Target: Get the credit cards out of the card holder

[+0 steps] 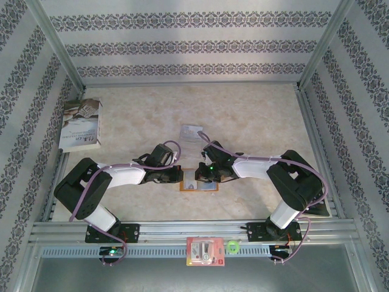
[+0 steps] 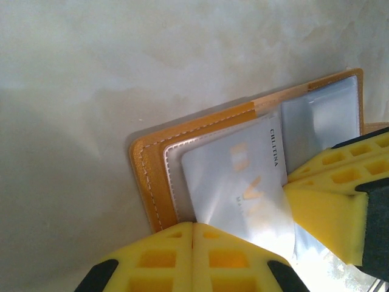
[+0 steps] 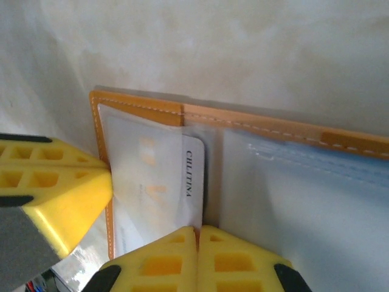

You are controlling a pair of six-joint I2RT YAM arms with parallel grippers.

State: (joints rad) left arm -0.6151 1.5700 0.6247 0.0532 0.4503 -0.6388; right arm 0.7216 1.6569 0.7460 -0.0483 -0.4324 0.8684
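**Book** [image 1: 80, 125]: lying well to the left of the card holder [image 1: 199, 184], on its far side.

**Left gripper** [image 2: 193, 226]: reaching in at the holder's left side. The yellow fingers are nearly closed, with a slight gap. The tips are sitting at the holder's orange border, just beside the card. Whether they are pinching anything cannot be told.

**Card holder**: lying open and flat on the table [image 1: 255, 121], directly between the two grippers. An orange rim is showing around its pale pockets.

**Card** [image 2: 234, 182]: pale, sitting in the holder's left-hand pocket under clear film. Its lettered edge is sticking out toward the holder's middle.

**Right gripper** [image 3: 197, 230]: coming in from the holder's right. The fingers are closing flush against each other, and the tips are meeting at the card's lettered edge. Whether they are gripping the card cannot be told.

**Tray** [image 1: 193, 132]: clear, lying just beyond the holder.

**Packet** [image 1: 205, 252]: red and white, sitting on the near side of the holder, on the rail.
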